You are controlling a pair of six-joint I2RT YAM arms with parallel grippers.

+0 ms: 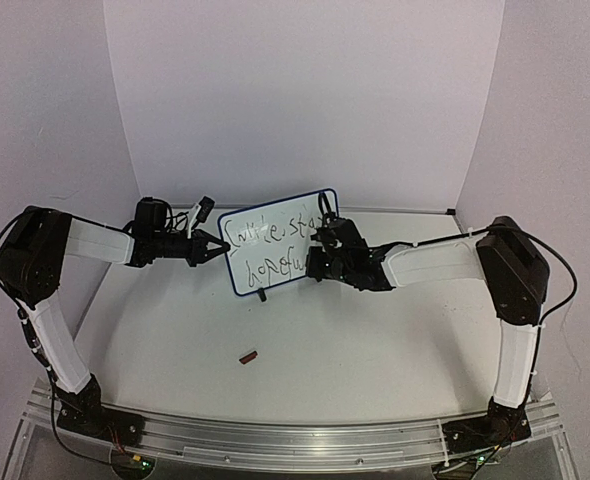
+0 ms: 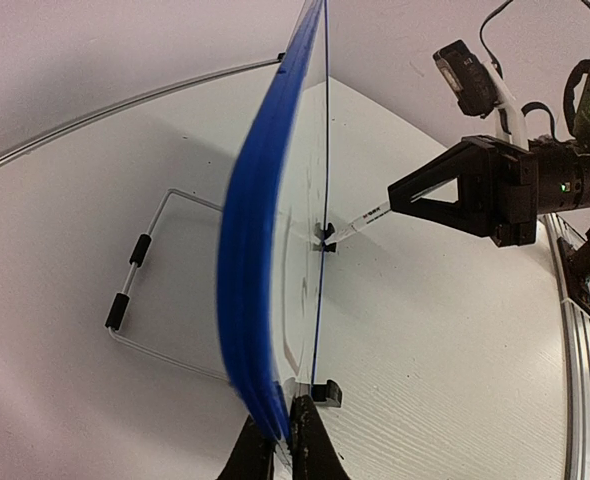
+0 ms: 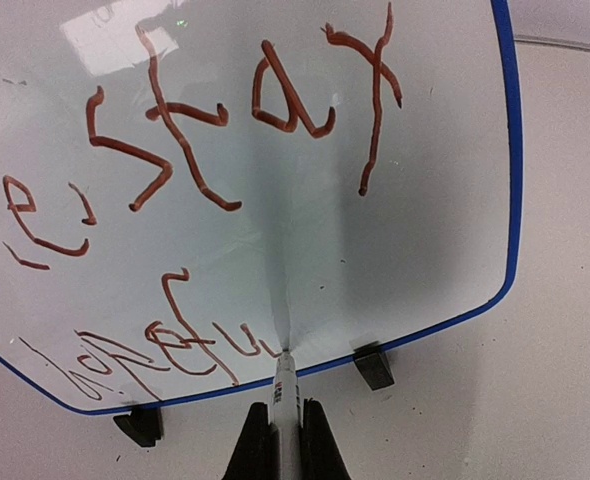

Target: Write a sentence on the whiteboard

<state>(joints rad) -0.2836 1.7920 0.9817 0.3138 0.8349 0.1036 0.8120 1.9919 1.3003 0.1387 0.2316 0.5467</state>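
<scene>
The whiteboard [image 1: 275,262] stands upright at mid-table on small black feet [image 3: 373,365]. Two lines of the sentence [image 1: 270,232] in reddish-brown scrawl fill its face [image 3: 205,140]. My left gripper [image 1: 220,248] is shut on the board's left blue edge [image 2: 255,270], its jaws [image 2: 283,440] pinching the frame about halfway up. The right gripper [image 1: 315,250] is shut on a white marker [image 3: 285,385]. The marker's tip touches the board at the end of the lower line, just above the bottom frame. In the left wrist view the marker [image 2: 360,220] meets the board's front face.
A small dark red piece [image 1: 247,355] lies on the white table in front of the board. A wire stand [image 2: 140,280] with black sleeves sits behind the board. White walls close in the back and both sides; a metal rail [image 1: 295,445] runs along the near edge.
</scene>
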